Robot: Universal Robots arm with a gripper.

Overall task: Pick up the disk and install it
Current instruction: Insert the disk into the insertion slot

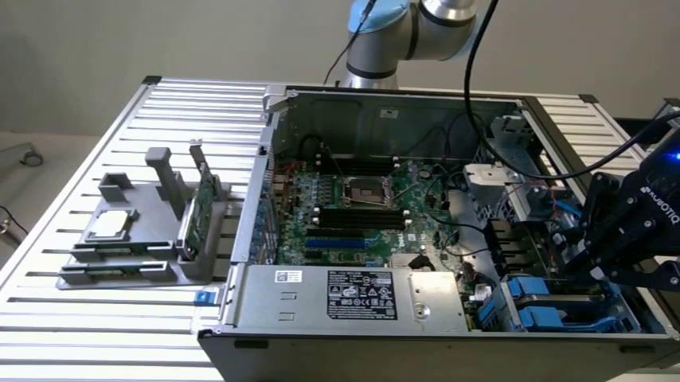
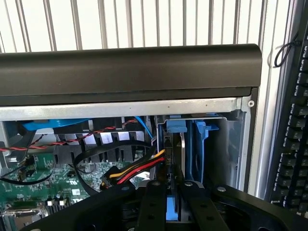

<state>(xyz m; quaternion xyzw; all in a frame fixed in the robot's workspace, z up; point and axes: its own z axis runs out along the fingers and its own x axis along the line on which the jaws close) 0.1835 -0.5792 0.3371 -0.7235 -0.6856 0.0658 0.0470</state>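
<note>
White lettering "ROBOTIQ" on the side of the black pincer (image 1: 591, 270), at the exterior view's right. On the flat silver power supply (image 1: 351, 293) at the near edge of the open computer case (image 1: 396, 99), a black-and-white label and a smaller white sticker, print too small to read. "DELL" readable on the motherboard (image 1: 356, 211).

Grey arm (image 1: 396, 36) rising behind the far wall of the case, then coming over to the right side. Pincer tilted down into the near right corner of the case, just above the blue drive brackets (image 1: 540, 309) there.

From the wrist: pincer (image 2: 172, 202) narrow, both black fingers (image 2: 151, 207) pressed against the disk (image 2: 173, 214), held edge-on between them. Of the disk, little to see beyond a blue plastic edge strip and a thin dark and silvery side; label hidden. Disk standing upright at the mouth of the drive bay in that corner, beside another blue bracket (image 2: 199, 142); how deep it sits cannot be told.

Near the bay, a bundle of red, yellow and black wires (image 2: 139, 168). Beyond the case's dark front panel (image 2: 130, 67), the slatted metal table (image 2: 144, 24). Beside the case, a black cable chain.

At the exterior view's left on the table, a grey holder (image 1: 127, 247) with a small square chip (image 1: 111, 225) and an upright green card (image 1: 200, 211).
</note>
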